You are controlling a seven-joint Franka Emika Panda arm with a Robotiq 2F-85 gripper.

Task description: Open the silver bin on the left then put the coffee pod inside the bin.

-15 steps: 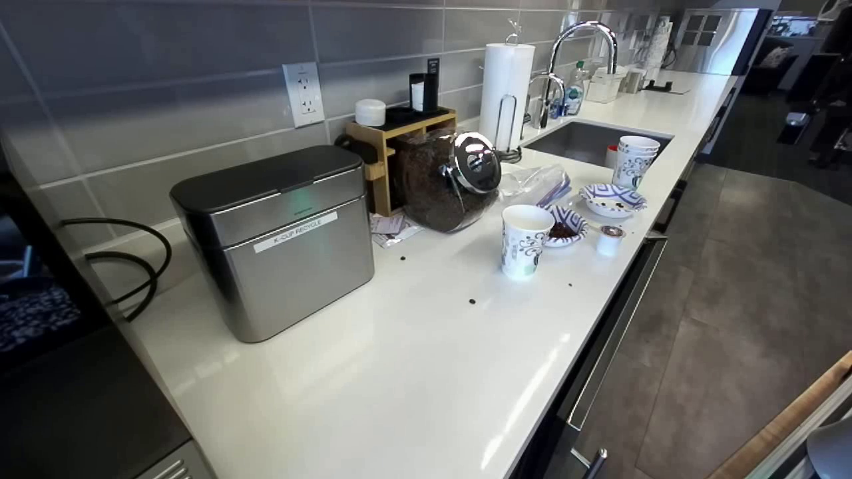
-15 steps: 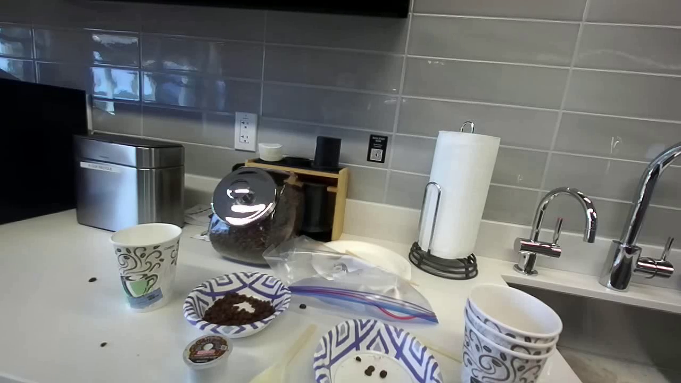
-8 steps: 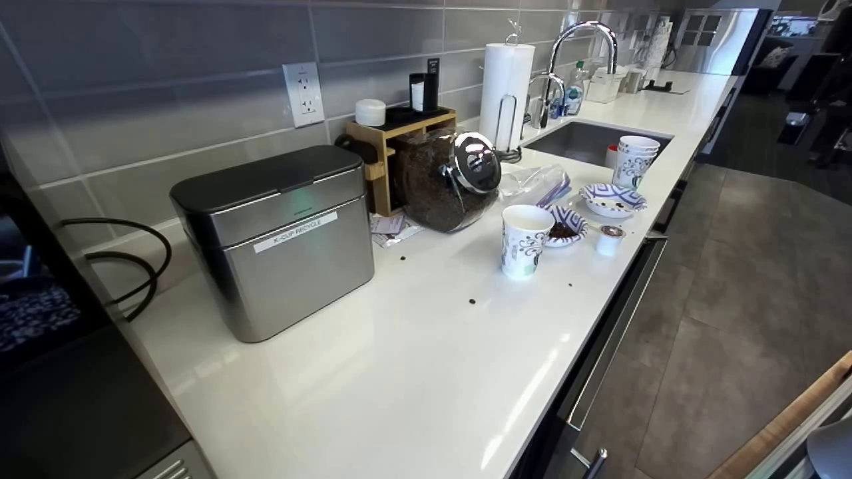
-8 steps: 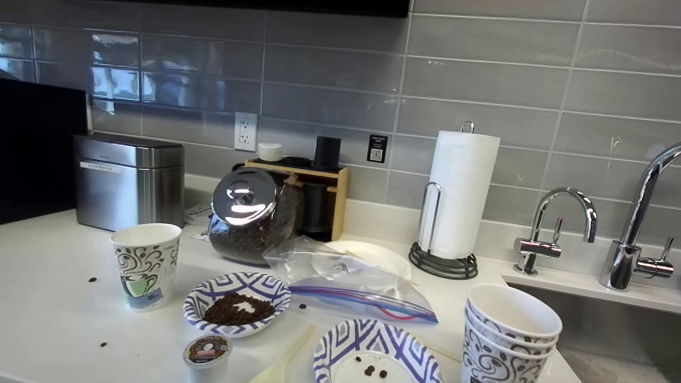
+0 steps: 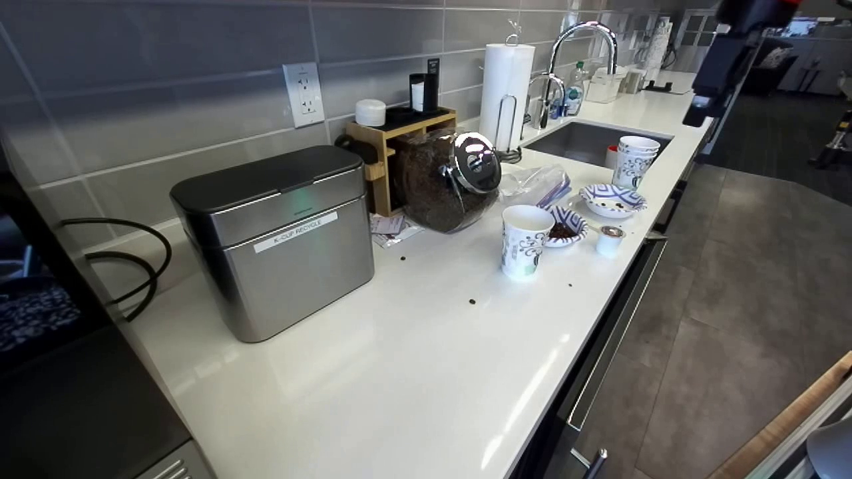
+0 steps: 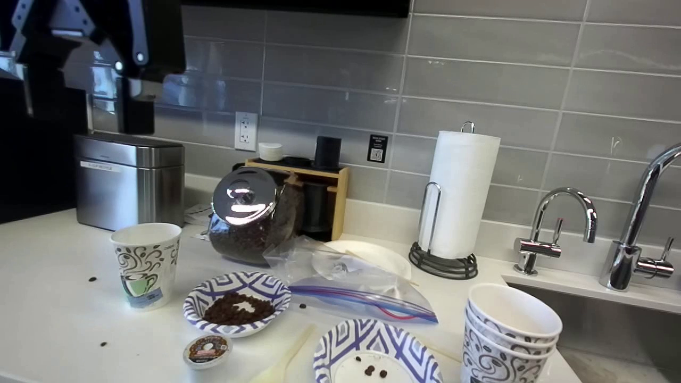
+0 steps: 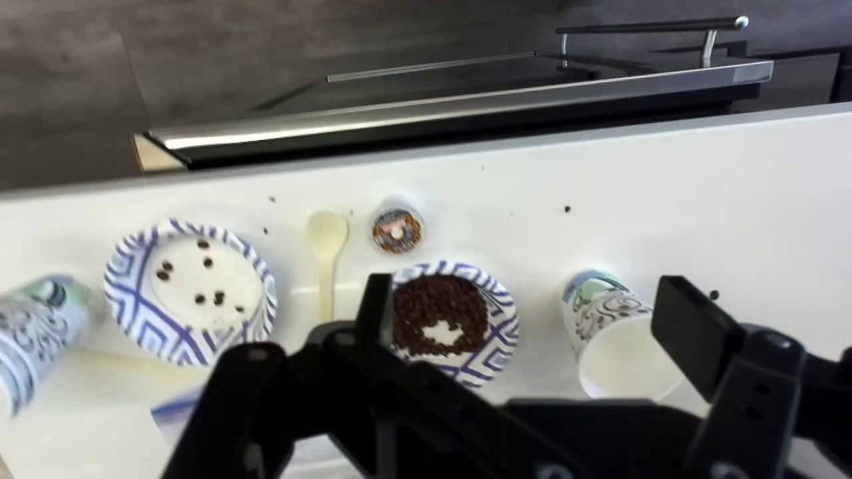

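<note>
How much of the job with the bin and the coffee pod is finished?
Nothing looks done: the bin has its lid shut. Nothing is in hand: the gripper is open and empty. Left: opening the bin, then picking up the pod from the counter and putting it inside.

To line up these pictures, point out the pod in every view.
In an exterior view: pod right of centre, at mid-height.
In an exterior view: pod at the bottom, left of centre.
Wrist view: pod just left of centre.
Shared landmark: the brown-filled bowl, near the pod in all three.
</note>
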